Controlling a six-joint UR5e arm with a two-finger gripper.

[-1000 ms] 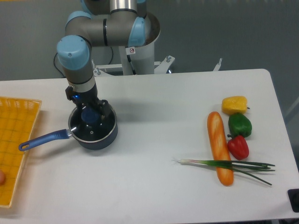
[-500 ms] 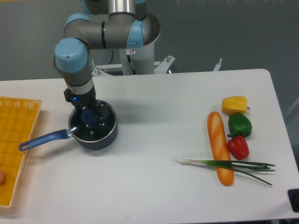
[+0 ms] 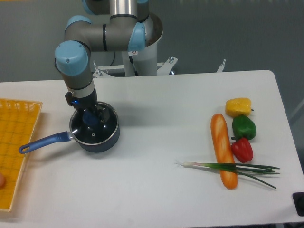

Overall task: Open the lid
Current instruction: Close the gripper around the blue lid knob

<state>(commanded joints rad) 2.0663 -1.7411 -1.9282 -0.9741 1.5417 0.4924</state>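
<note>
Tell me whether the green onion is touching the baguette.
Touching. The fixed camera shows the green onion lying straight across the lower part of the baguette, its stalks overlapping the bread with no gap.

White desk [image 3: 156, 190]. Left edge: yellow-orange basket, partly cut off by the frame. Right side: long orange-brown baguette [image 3: 223, 150] lying lengthwise; thin green spring onions [image 3: 232, 167] laid across its lower end. Just beside the baguette, a column of three peppers: yellow pepper [image 3: 238, 106] at the back, green pepper [image 3: 244, 127] in the middle, red pepper [image 3: 242, 149] nearest the camera, each touching the next.
</note>
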